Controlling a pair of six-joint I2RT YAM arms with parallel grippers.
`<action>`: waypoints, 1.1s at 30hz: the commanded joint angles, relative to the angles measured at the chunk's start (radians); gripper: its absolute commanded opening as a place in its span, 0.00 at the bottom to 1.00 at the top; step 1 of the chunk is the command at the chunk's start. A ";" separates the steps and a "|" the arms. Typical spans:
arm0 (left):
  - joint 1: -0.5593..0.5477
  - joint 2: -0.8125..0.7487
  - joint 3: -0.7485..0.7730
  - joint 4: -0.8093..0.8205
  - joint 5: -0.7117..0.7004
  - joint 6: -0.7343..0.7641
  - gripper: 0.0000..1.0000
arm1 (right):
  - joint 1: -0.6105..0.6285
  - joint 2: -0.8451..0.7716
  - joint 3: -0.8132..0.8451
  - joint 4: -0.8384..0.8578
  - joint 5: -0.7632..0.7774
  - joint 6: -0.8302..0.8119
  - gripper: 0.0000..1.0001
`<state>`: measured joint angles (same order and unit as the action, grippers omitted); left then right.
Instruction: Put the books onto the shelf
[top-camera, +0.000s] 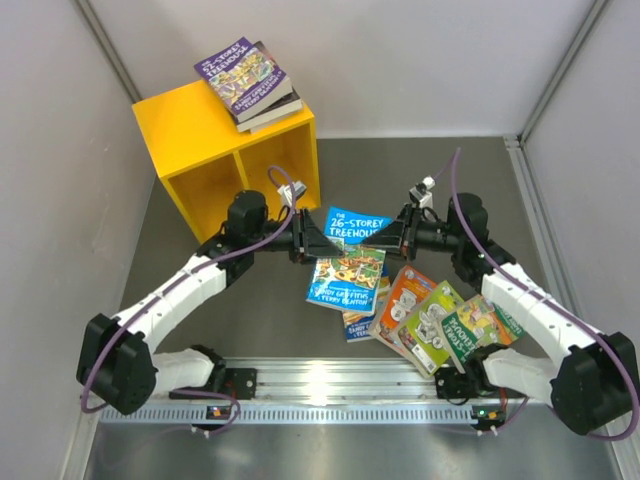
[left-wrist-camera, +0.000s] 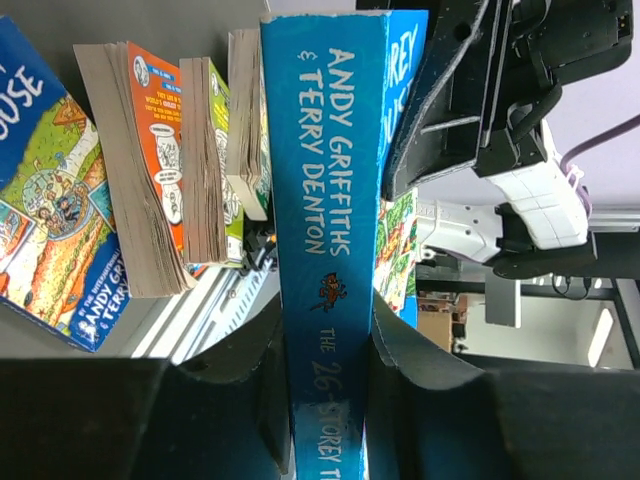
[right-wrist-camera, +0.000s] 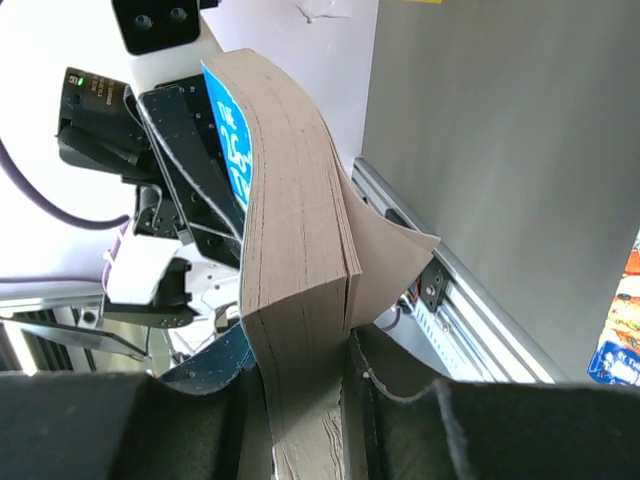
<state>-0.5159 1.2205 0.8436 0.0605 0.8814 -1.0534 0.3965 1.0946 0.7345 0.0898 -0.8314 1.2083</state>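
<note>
A blue book hangs above the table between my two grippers. My left gripper is shut on its spine, a jaw pressed against each side. My right gripper is shut on the opposite page edge, with one loose cover leaf curling out. In the top view the left gripper and right gripper face each other across the book. The yellow shelf stands at the back left, both compartments facing the front. Two books lie stacked on its top.
Several books lie fanned on the table below and to the right: a blue cartoon one, an orange one, a lime one and a green one. The aluminium rail runs along the near edge. Grey walls enclose three sides.
</note>
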 joint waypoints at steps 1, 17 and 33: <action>-0.021 -0.001 0.054 -0.047 -0.030 0.072 0.04 | -0.011 -0.010 0.065 0.123 -0.032 0.040 0.00; 0.014 0.184 0.830 -0.455 -0.194 0.297 0.00 | -0.182 -0.156 0.033 -0.237 0.018 -0.098 1.00; 0.481 0.611 1.542 -0.010 -0.203 -0.180 0.00 | -0.222 -0.234 0.002 -0.371 -0.008 -0.159 1.00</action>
<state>-0.0681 1.8053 2.3413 -0.1257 0.7097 -1.0981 0.1864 0.8734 0.7067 -0.2493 -0.8253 1.0931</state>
